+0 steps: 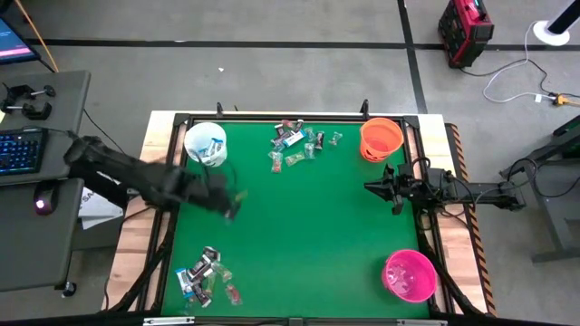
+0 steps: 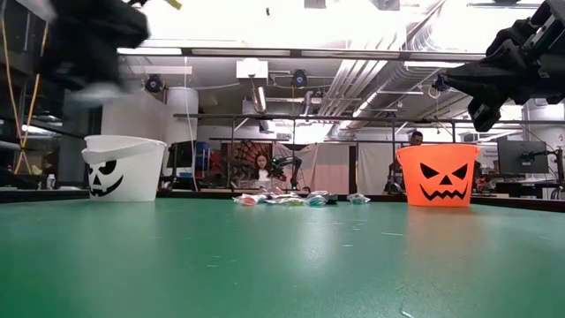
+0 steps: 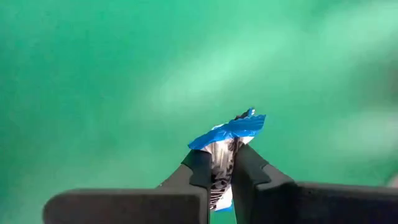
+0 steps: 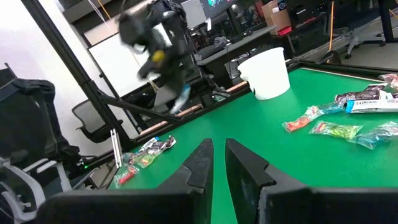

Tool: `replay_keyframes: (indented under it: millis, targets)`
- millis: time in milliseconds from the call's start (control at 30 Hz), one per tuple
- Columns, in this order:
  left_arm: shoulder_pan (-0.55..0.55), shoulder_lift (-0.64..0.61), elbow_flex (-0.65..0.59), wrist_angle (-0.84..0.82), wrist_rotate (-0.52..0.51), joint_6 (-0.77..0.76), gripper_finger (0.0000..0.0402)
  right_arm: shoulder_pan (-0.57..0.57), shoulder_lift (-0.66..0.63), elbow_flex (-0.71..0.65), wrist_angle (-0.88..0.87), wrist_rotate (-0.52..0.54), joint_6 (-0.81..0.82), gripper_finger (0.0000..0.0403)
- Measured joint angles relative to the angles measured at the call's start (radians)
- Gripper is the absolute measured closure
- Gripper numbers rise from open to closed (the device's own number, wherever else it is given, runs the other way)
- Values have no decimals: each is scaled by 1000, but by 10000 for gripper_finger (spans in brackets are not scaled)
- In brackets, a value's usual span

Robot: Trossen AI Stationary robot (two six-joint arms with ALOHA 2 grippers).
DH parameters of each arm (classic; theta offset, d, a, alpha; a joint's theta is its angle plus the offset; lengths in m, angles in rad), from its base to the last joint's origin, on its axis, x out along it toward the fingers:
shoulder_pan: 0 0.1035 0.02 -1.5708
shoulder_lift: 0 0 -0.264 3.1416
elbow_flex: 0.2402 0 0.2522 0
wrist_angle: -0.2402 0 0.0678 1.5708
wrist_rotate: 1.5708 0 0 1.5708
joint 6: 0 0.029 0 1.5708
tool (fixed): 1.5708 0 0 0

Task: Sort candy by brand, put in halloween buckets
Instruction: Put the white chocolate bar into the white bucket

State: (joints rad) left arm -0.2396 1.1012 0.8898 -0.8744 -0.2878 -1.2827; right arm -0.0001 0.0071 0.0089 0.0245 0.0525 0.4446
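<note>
Left pincer (image 3: 222, 163) is clamped on a blue-white candy (image 3: 227, 134) above the green surface (image 1: 299, 226), right pincer (image 4: 219, 163) idle, nearly closed, by the orange bucket (image 1: 381, 139).

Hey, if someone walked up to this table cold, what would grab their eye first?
Probably the left gripper, raised over the green table near the small white plastic bucket, its fingers shut on a tiny blue-and-white wrapped candy. Next come the small orange plastic bucket at the far right and the bright pink plastic bucket at the near right. The right gripper waits between them.
</note>
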Motion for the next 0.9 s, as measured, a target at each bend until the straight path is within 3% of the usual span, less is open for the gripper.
replay_keyframes:
  millis: [67,267,400,633,900]
  targets:
    - [110,-19,0,39,-76,102,392,0,0,0,0,0,0,368]
    - [442,-35,19,59,-118,403,391,0,0,0,0,0,0,368]
    - [590,-36,53,57,-183,558,388,0,0,0,0,0,0,368]
    - [765,-36,70,22,-186,677,347,0,0,0,0,0,0,368]
    - [836,-34,70,-93,-216,693,280,0,0,0,0,0,0,368]
